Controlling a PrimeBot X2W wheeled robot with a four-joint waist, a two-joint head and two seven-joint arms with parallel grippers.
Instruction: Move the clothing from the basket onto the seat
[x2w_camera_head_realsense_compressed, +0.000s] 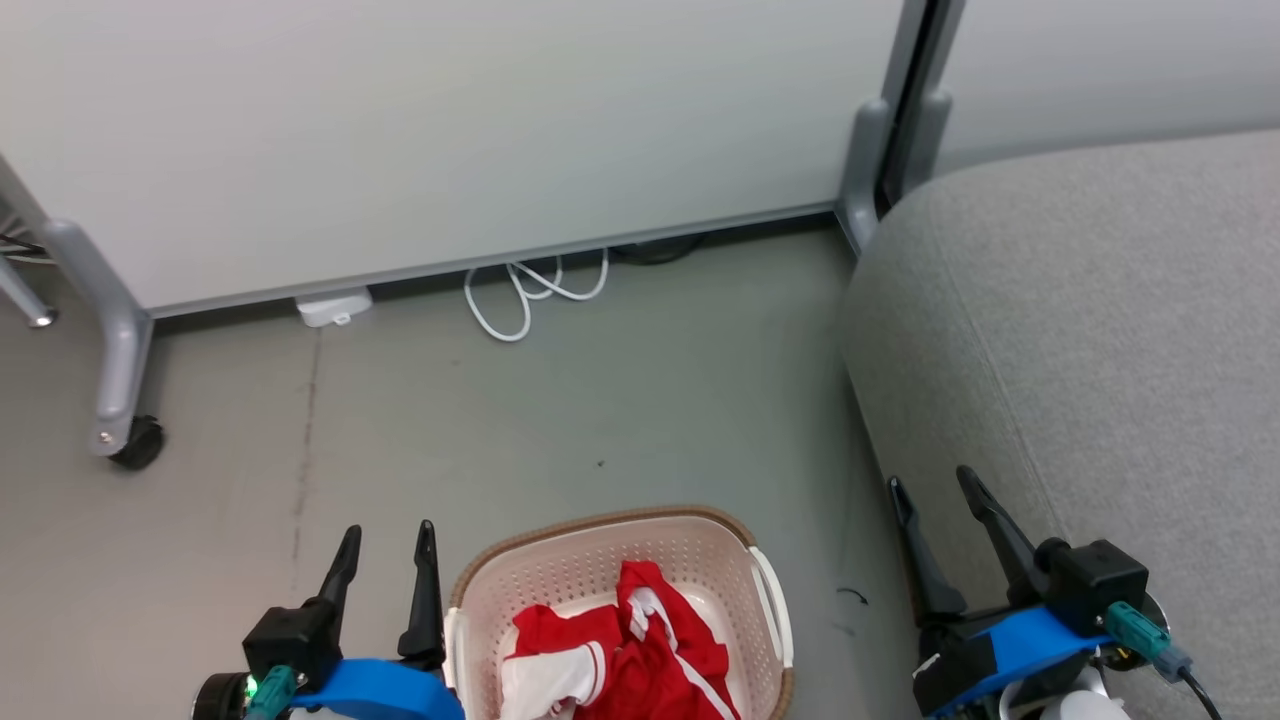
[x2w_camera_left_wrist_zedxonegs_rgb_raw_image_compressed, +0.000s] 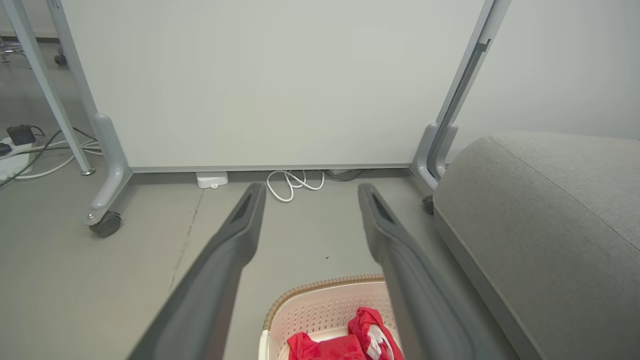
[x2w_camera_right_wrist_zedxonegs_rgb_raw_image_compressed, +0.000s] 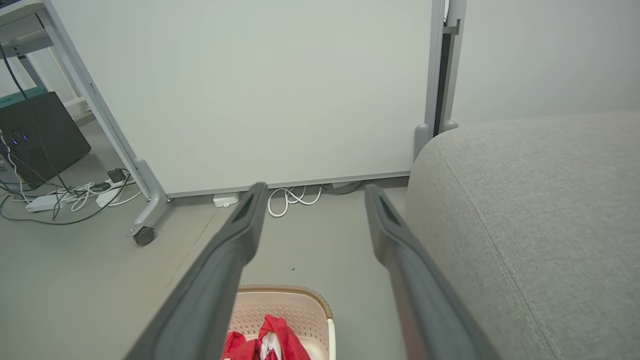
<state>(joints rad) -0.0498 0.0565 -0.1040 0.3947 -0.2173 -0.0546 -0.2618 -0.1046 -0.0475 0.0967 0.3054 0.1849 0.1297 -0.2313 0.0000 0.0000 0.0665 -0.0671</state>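
The left pincer (x2w_camera_head_realsense_compressed: 390, 528) stands open and empty just left of the basket (x2w_camera_head_realsense_compressed: 600, 521), which sits on the floor (x2w_camera_head_realsense_compressed: 620, 400). The clothing (x2w_camera_head_realsense_compressed: 640, 655) lies bunched inside the basket. The right pincer (x2w_camera_head_realsense_compressed: 929, 478), also open and empty, is right of the basket, beside the seat (x2w_camera_head_realsense_compressed: 1100, 330).

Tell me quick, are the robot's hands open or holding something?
Left gripper: open, holding nothing.
Right gripper: open, holding nothing.

Even, soft light (wrist-view edges bowed)
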